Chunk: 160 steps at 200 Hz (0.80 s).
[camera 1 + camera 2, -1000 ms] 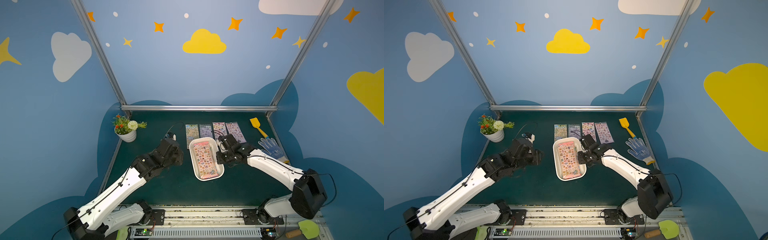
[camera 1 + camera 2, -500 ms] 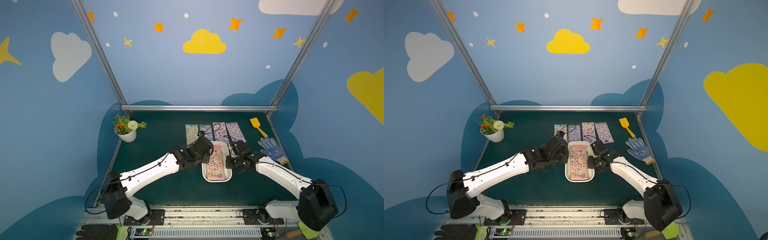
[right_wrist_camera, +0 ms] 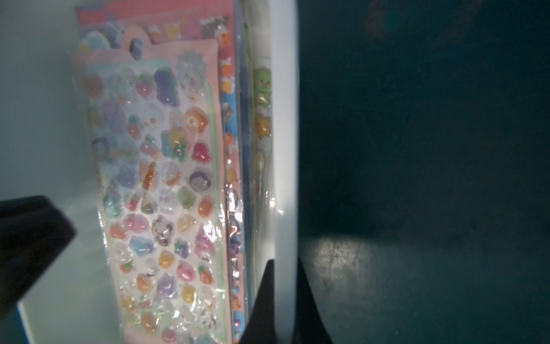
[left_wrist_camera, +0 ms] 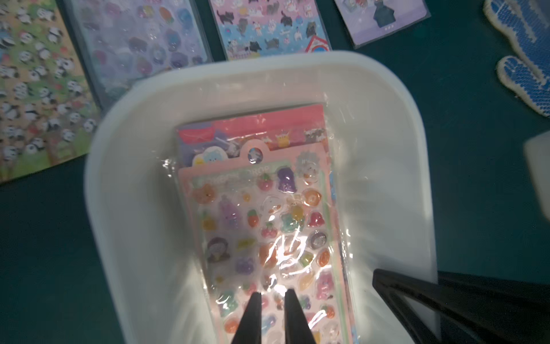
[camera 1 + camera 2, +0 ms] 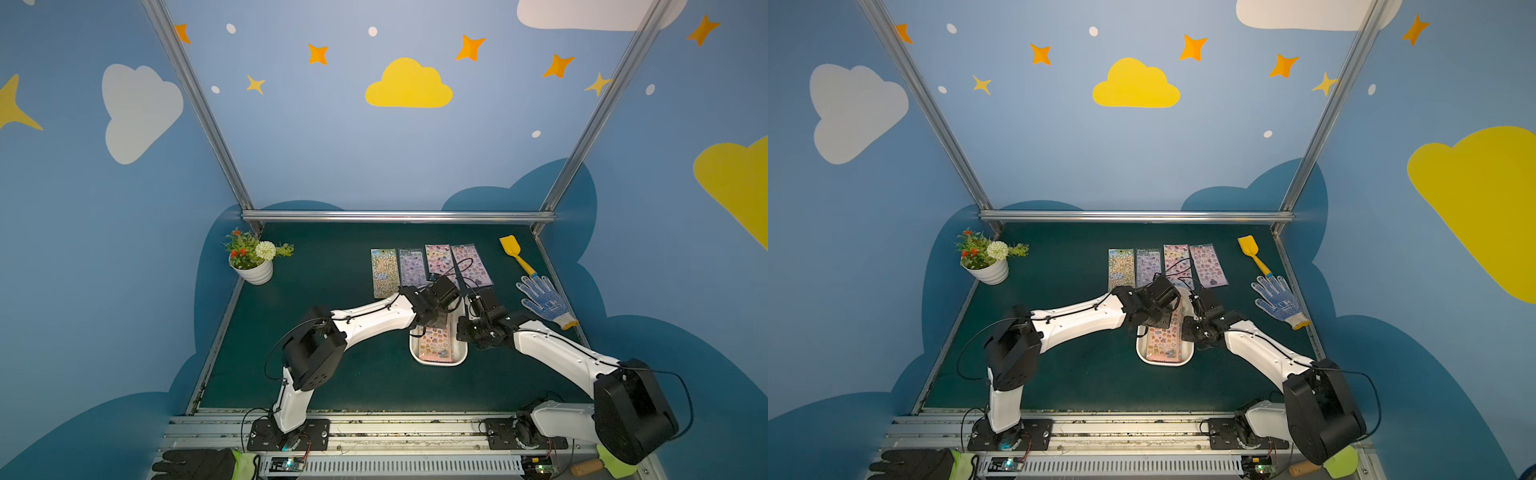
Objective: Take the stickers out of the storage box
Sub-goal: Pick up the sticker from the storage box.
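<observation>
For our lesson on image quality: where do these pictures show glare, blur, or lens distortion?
Left wrist view: white glare streaks on the top sticker sheet; the panda sheet is blurred. Right wrist view: the rim of the storage box is soft, the table dark. In both top views: frame posts splay outward.

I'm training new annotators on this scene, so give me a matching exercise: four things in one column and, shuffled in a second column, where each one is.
Things
1. white ribbed flower pot
2. yellow plastic toy shovel
3. left gripper
4. right gripper

Places
A. clamped on the rim of the white plastic storage box
B. far left of the green table
C. inside the box, tips at the top pink sticker sheet
D. far right, beyond the blue-dotted knit glove

Pairs: 1-B, 2-D, 3-C, 4-A
</observation>
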Motion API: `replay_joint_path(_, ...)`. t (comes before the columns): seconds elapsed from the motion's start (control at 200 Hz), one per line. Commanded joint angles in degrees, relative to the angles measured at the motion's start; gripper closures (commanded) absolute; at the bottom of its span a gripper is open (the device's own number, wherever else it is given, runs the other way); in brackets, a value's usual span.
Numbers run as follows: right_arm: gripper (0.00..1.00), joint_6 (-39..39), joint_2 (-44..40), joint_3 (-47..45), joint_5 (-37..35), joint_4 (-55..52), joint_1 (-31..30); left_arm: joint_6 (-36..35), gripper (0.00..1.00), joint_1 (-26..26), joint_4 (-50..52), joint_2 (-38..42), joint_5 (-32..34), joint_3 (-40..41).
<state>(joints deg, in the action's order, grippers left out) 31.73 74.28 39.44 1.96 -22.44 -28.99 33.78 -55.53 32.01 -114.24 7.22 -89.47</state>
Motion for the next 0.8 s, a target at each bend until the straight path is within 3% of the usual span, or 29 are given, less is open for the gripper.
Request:
replay_joint_path(0.0,1.00,1.16,0.58,-0.41,1.99,4.38,0.47,0.84,0.83,0.20,1.25,-1.76,-0.54,-1.84)
replay_joint_path(0.456,1.00,2.02,1.79,-2.35,4.54,7.06,0.86,2.16,0.83,0.60,-3.86,-8.28,-7.08,-4.04)
replay_joint_path(0.686,1.00,2.03,1.86,-2.49,4.66,7.08,1.09,1.66,0.82,0.55,-6.97,-6.92,-9.46,-3.77)
replay_joint_path(0.796,1.00,2.02,1.78,-2.61,4.47,7.08,1.22,1.17,0.76,0.56,-6.35,-4.58,-7.78,-2.92)
